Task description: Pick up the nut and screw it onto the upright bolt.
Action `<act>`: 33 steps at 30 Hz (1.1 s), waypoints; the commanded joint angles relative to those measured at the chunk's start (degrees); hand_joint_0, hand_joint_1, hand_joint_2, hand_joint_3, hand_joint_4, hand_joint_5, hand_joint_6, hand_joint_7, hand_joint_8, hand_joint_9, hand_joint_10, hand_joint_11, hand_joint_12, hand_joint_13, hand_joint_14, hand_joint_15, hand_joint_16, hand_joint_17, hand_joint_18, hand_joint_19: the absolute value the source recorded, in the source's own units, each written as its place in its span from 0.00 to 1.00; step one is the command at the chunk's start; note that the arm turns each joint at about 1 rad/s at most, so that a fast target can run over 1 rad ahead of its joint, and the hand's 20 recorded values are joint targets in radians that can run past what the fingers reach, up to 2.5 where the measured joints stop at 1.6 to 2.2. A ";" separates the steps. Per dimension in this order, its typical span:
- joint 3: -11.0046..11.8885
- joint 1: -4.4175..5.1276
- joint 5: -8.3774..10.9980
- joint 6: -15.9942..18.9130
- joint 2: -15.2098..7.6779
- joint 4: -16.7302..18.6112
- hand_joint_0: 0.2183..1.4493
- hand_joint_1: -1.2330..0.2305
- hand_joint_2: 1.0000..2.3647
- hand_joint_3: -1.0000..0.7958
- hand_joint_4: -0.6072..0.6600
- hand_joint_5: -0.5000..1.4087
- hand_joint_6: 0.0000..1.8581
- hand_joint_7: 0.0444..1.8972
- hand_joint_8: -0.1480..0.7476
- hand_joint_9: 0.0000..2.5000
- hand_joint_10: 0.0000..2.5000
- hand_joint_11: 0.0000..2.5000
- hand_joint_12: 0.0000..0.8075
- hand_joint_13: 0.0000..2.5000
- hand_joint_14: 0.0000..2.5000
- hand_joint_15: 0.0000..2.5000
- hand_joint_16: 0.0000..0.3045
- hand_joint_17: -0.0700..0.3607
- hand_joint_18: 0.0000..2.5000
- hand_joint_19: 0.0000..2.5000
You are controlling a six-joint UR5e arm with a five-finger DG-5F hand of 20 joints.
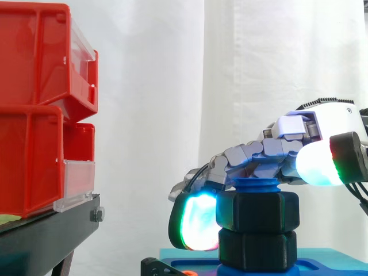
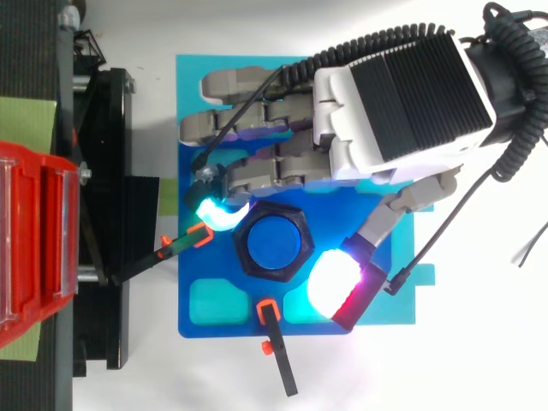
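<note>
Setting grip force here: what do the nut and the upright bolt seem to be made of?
The nut looks like matte black plastic: dull faces, rounded edges, no metallic glint. The bolt looks like blue plastic with a faint sheen, uniformly coloured; metal seems unlikely.

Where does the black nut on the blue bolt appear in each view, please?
Side view: black nut, low, right of centre, the upper black hexagon.
Top view: mid-picture, a black hexagon below the hand.
Shared landmark: the blue bolt top poking through it.
</note>
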 commanded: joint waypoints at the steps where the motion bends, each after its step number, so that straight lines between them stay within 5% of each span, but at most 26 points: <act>1: -0.01 -0.15 -0.04 0.00 0.05 0.08 0.22 0.70 0.00 0.28 0.61 0.27 0.27 0.64 0.46 0.32 0.00 0.00 0.37 0.08 0.00 0.00 0.14 0.38 0.00 0.00; 30: -0.01 -0.32 -0.31 0.00 -0.04 0.43 0.24 0.68 0.00 0.28 0.58 0.29 0.27 0.72 0.47 0.40 0.00 0.00 0.34 0.16 0.00 0.00 0.11 0.34 0.02 0.00; 33: -0.01 -0.41 -0.31 0.09 0.05 0.34 0.23 0.68 0.00 0.28 0.60 0.27 0.27 0.64 0.48 0.38 0.00 0.00 0.35 0.15 0.00 0.00 0.11 0.35 0.02 0.00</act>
